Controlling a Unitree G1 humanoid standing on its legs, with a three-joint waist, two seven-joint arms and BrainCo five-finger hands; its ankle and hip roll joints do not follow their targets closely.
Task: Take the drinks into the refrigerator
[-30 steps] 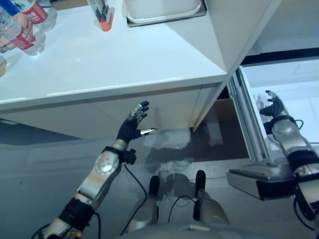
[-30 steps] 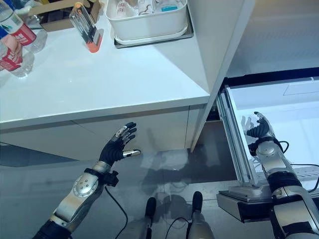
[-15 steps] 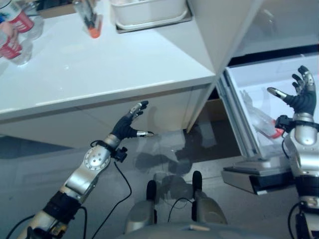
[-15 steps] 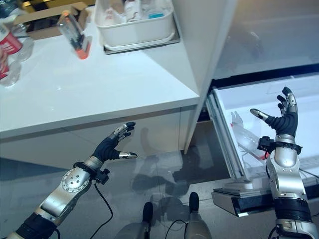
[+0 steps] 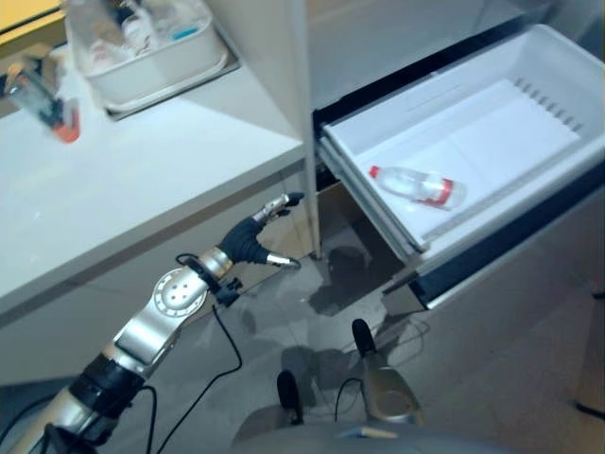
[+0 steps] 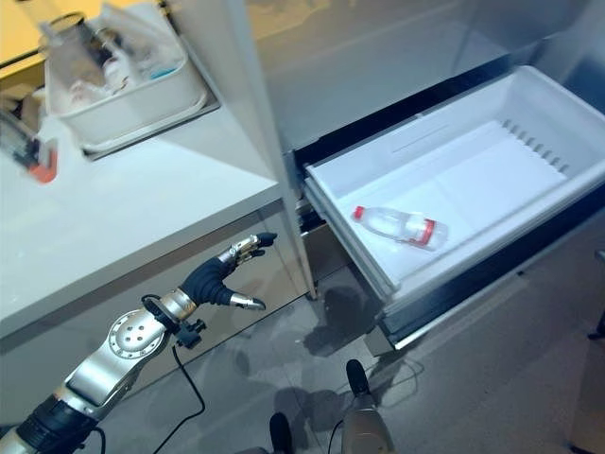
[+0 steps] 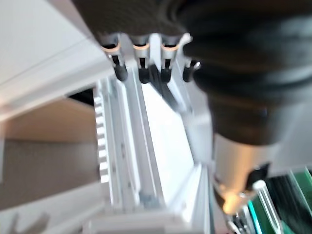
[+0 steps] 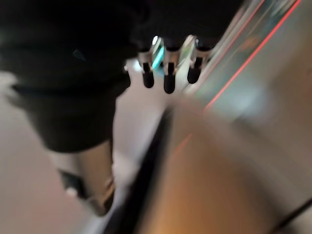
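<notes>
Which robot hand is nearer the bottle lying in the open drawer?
Cannot compare: the left robot hand hangs open under the counter edge, apart from the bottle; the right robot hand cannot be placed relative to it.

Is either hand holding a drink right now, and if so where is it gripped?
No. The left hand is open and empty below the counter; the right hand holds nothing. The water bottle lies loose in the open drawer.

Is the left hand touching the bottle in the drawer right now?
Apart. In the left eye view the left hand hangs below the counter, bare floor between it and the bottle in the drawer.
</notes>
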